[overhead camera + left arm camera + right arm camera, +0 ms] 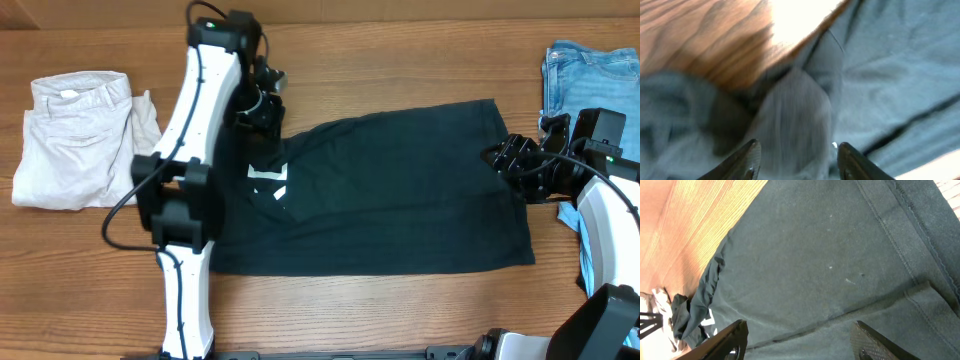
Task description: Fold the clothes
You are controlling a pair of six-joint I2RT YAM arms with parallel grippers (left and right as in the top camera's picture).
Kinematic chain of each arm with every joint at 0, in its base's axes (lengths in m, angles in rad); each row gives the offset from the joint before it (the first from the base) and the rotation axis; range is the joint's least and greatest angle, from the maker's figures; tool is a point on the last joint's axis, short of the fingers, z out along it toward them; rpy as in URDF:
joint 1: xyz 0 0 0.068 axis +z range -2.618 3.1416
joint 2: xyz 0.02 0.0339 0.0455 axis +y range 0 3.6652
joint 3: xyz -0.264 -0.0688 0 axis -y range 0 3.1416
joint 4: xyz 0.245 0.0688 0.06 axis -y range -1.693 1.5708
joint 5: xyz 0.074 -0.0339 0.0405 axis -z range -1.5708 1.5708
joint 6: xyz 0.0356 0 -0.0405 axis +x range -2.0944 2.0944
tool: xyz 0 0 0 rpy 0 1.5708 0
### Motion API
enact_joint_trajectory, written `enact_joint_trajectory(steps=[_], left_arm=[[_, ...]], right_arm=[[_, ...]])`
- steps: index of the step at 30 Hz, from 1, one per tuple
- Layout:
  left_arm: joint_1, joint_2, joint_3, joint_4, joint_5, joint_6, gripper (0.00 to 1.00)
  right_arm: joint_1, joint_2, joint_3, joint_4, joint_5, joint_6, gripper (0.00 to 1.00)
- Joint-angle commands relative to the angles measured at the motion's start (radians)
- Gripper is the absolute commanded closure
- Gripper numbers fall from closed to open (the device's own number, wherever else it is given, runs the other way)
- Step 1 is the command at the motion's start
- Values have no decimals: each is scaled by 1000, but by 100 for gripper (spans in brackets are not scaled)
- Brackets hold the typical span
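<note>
Black T-shirt fabric bunches between the parted fingers of my left claw, loose I think, though it's blurry. My right claw hangs open over flat cloth. Shirt sprawls across the desk's middle, reaching toward its right edge.

Blurred view, parted fingers flanking bunched T-shirt ridge, wooden table beyond
</note>
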Motion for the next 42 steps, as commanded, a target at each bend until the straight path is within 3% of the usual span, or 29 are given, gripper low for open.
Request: enact_joint_trajectory(steps=[1,2,3,7,9,10,13,16,19,20,23,28,31,33,37,40,41,42], left_arm=[[-10,92,-11,43,-35,42,65],[-7,101,-11,37,-35,42,76],[-5,100,-11,23,-42,42,96],[8,34,-9,-110,-220,-121,96],[27,-11,-10,-168,-216,-180,96],[37,-31,-11,-168,-140,-202,96],[35,-32,-17,-168,-38,-209,96],[37,-44,-73,-168,-125,-222,96],[46,-108,-206,-168,-111,-179,96],[47,-137,-253,-168,-114,-178,95],[47,-227,-415,-168,-132,-177,72],[47,-237,-460,-119,-136,-187,72],[39,-233,-462,106,-132,-178,41],[26,-221,-475,262,-114,-139,32],[10,-165,-488,412,-49,-67,36],[10,-161,-488,422,28,-29,53],[10,-161,-488,412,30,-25,53],[10,-161,-488,404,30,4,44]], right_arm=[[0,-21,21,0,3,3,31],[0,-21,21,-3,3,2,31],[0,-21,21,-3,3,2,30],[0,-21,21,-3,3,2,30],[0,-21,21,-3,3,2,30],[0,-21,21,-3,3,2,31],[0,-21,21,-4,3,2,30],[0,-21,21,1,3,2,30],[0,-21,21,30,-1,2,30],[0,-21,21,35,-1,2,30],[0,-21,21,45,-1,2,30],[0,-21,21,45,-1,2,30],[0,-21,21,46,-1,3,29],[0,-21,21,45,-1,3,29],[0,-21,21,42,-1,2,29],[0,-21,20,37,-1,2,29],[0,-21,20,38,-1,3,29],[0,-21,20,37,-1,3,29]])
